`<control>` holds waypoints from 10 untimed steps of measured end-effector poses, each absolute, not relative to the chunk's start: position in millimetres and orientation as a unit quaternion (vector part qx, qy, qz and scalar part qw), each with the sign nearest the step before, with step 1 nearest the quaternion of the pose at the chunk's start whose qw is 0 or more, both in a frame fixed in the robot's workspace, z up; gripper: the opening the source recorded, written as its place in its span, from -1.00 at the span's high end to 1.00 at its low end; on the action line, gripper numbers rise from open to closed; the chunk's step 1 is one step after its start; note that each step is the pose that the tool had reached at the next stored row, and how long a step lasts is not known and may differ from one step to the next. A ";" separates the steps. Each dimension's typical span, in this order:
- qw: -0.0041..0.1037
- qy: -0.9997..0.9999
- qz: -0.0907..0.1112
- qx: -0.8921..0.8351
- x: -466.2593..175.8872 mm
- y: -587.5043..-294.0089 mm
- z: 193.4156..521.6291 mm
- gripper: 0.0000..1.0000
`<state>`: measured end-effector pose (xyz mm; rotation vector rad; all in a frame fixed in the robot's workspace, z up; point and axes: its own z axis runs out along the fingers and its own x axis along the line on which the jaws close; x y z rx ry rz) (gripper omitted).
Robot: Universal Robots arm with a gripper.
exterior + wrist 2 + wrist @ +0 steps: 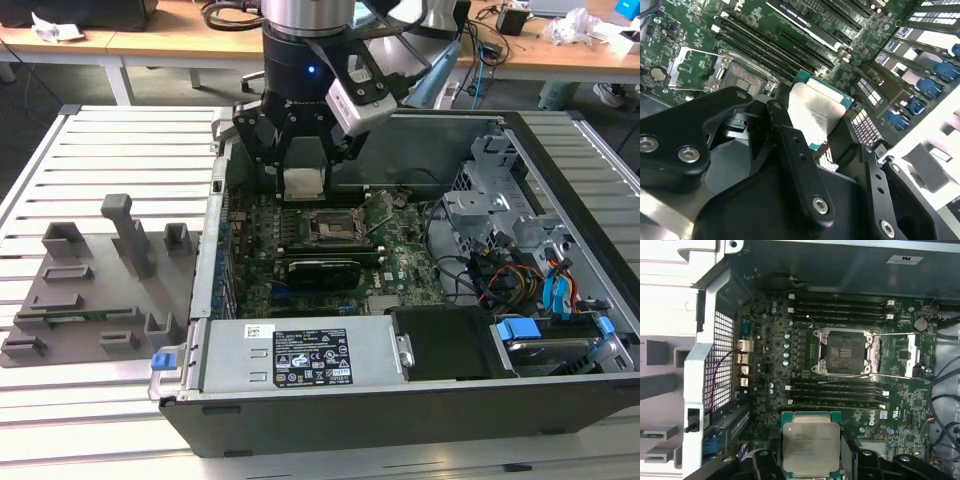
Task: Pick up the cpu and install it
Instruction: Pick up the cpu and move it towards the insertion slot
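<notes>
The cpu (303, 185), a flat square chip with a silver top and a thin green rim, hangs between the black fingers of my gripper (303, 178), which is shut on its two sides. It floats above the motherboard inside the open computer case, a little to one side of the socket (334, 226). In both wrist views the cpu (811, 448) (816, 114) sits level in the grip. The socket (845, 352) lies open, its metal frame and lever (912, 356) swung aside, with nothing in it.
Memory slots (837, 310) flank the socket on both sides. A black card (322, 270) lies beyond the socket toward the front, drive bays with cables (520, 270) at the exterior view's right. A grey tray with upright blocks (95, 285) lies outside the case, left.
</notes>
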<state>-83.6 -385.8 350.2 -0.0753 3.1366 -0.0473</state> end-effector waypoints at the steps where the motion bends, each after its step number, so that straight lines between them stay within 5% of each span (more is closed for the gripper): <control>1: 0.001 1.000 -0.015 -0.024 -80.9 -385.1 348.7 -0.09; 10: -0.003 1.000 -0.015 -0.024 -62.3 -381.8 335.0 -0.09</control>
